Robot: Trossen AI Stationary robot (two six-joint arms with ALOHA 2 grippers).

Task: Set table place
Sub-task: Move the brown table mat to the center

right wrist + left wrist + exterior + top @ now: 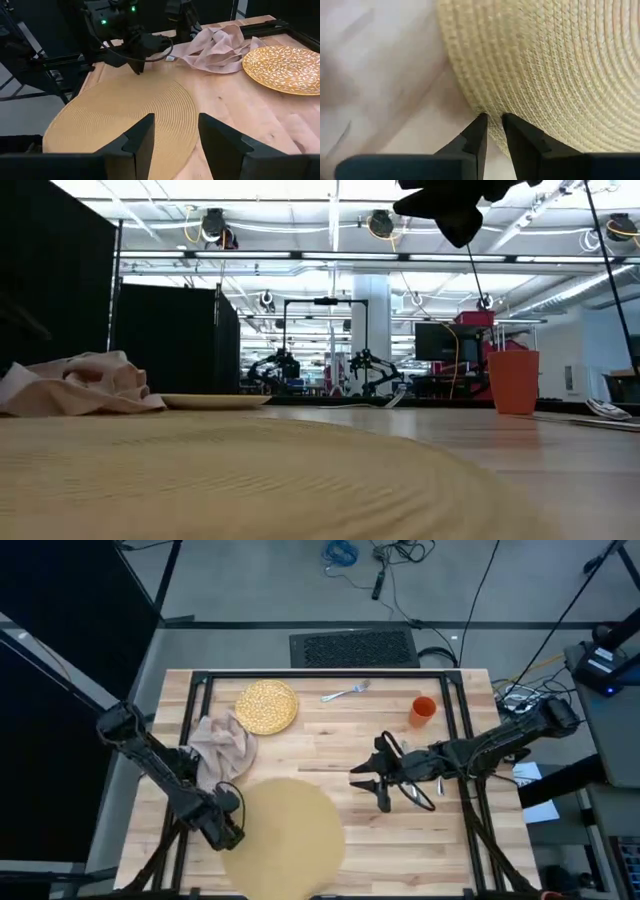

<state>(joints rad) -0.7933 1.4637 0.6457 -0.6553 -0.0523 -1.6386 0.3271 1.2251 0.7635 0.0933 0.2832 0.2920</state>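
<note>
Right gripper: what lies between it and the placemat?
Only bare table separates the right gripper from the placemat in the high view; the right wrist view agrees.

Bright ceiling lights glare in the low view; the near placemat is blurred, and the left wrist view is soft.

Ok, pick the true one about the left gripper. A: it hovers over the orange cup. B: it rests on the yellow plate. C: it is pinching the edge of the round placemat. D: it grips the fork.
C: the left wrist view shows the left gripper with its fingers nearly closed on the rim of the woven placemat, and the high view puts it at the mat's left edge.
</note>
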